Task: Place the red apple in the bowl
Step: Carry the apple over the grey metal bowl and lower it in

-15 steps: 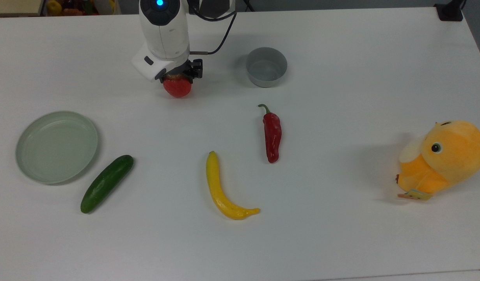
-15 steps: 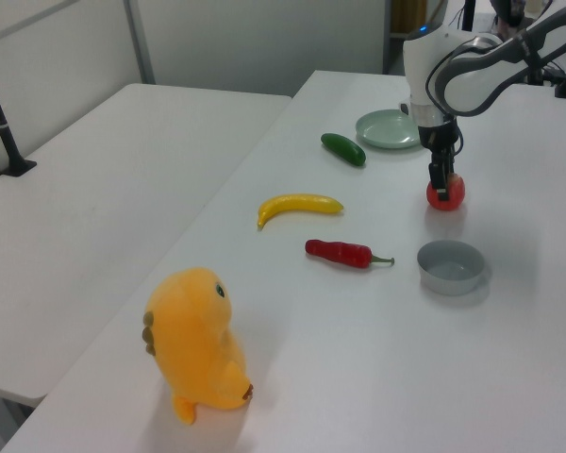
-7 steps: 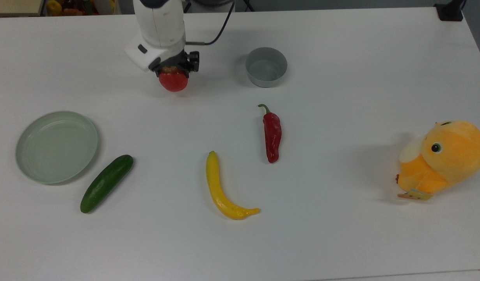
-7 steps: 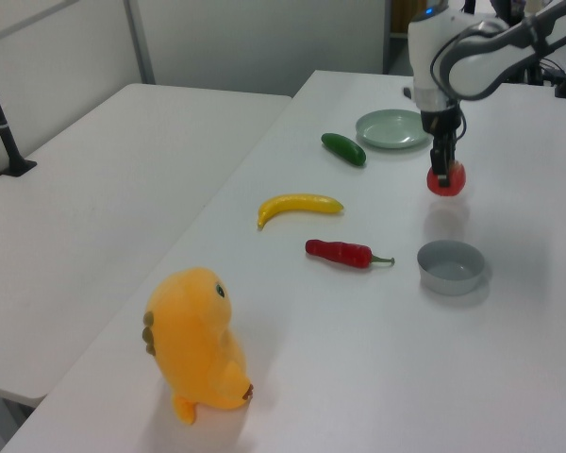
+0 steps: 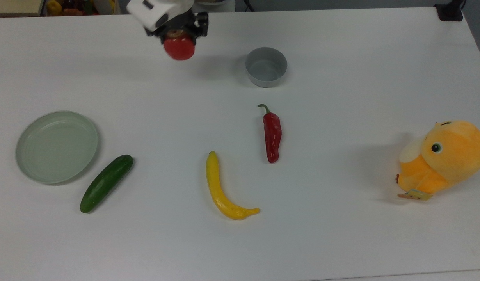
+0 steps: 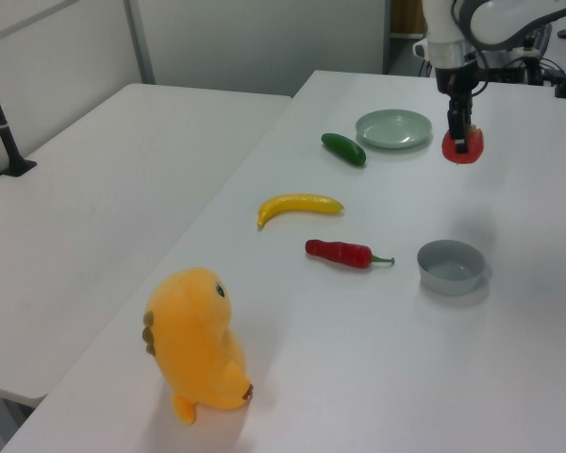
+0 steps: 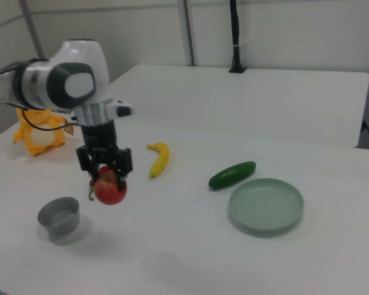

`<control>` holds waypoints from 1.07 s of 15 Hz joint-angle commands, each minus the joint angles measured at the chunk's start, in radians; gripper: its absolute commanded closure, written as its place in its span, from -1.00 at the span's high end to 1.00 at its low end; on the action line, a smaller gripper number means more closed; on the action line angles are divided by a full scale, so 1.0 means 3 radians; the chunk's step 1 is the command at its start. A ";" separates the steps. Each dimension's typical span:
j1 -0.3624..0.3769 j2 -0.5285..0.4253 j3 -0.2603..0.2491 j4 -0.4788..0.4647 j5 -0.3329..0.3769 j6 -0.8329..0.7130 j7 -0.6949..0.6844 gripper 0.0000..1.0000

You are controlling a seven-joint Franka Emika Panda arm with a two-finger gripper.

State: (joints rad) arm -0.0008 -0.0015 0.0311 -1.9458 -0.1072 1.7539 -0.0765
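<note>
We see the fingers (image 7: 106, 175) gripping the apple (image 7: 110, 190) clear of the surface (image 5: 341, 78); the bowl (image 5: 266, 66) stands apart, to the top view's right.

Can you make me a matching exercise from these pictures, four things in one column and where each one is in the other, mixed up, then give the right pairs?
Things:
1. red apple
2. bowl
3. cucumber
4. plush toy

Places:
A. lying on the table right beside the pale green plate
B. standing empty on the table, nothing in it
C. held in the gripper, lifted off the table
D. at the far right of the top view, apart from the food

Pairs: 1-C, 2-B, 3-A, 4-D
</note>
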 commanded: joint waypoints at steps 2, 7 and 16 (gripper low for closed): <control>0.0033 -0.0209 0.0340 -0.0033 0.0010 -0.0426 -0.0006 -0.53; 0.0038 -0.0164 0.0653 -0.0054 0.0137 -0.0452 0.0285 -0.53; 0.0345 0.0219 0.0781 -0.0151 0.0204 0.0053 0.0919 -0.52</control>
State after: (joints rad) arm 0.0658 0.0121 0.2639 -1.9727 -0.0539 1.6849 0.1096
